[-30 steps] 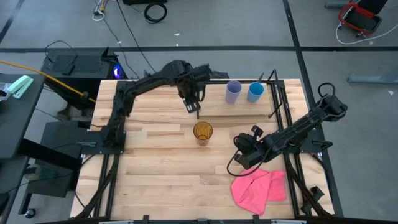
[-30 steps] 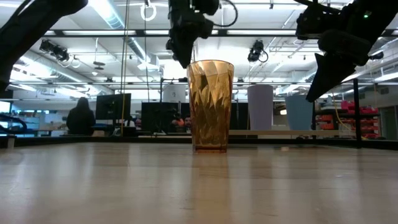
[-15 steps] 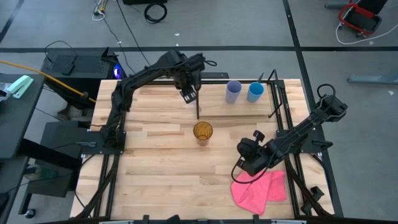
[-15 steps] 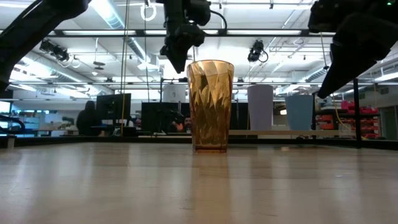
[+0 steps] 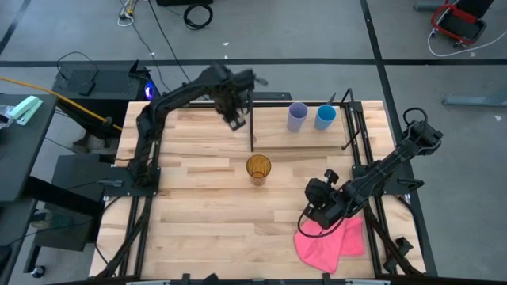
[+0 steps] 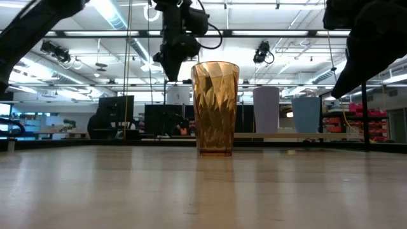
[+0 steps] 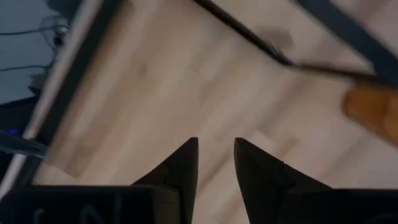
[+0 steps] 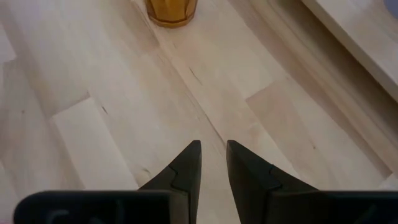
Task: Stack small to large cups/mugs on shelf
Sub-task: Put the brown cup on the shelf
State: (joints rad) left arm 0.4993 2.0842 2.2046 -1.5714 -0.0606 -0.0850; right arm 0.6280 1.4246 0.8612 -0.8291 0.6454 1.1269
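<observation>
Background monitors (image 6: 114, 108) appear mostly left of tumbler (image 6: 215, 107).

The tumbler (image 5: 258, 168) stands at the centre of the bench (image 5: 198, 214). Two cups (image 5: 298, 116) (image 5: 325, 117) sit side by side on the shelf (image 5: 273, 108) at one o'clock; a cloth (image 5: 331, 240) lies at four o'clock.

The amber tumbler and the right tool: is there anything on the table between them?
No. In the high view only bare tabletop lies between the amber tumbler and the right tool. The pink cloth lies beyond the tool.
</observation>
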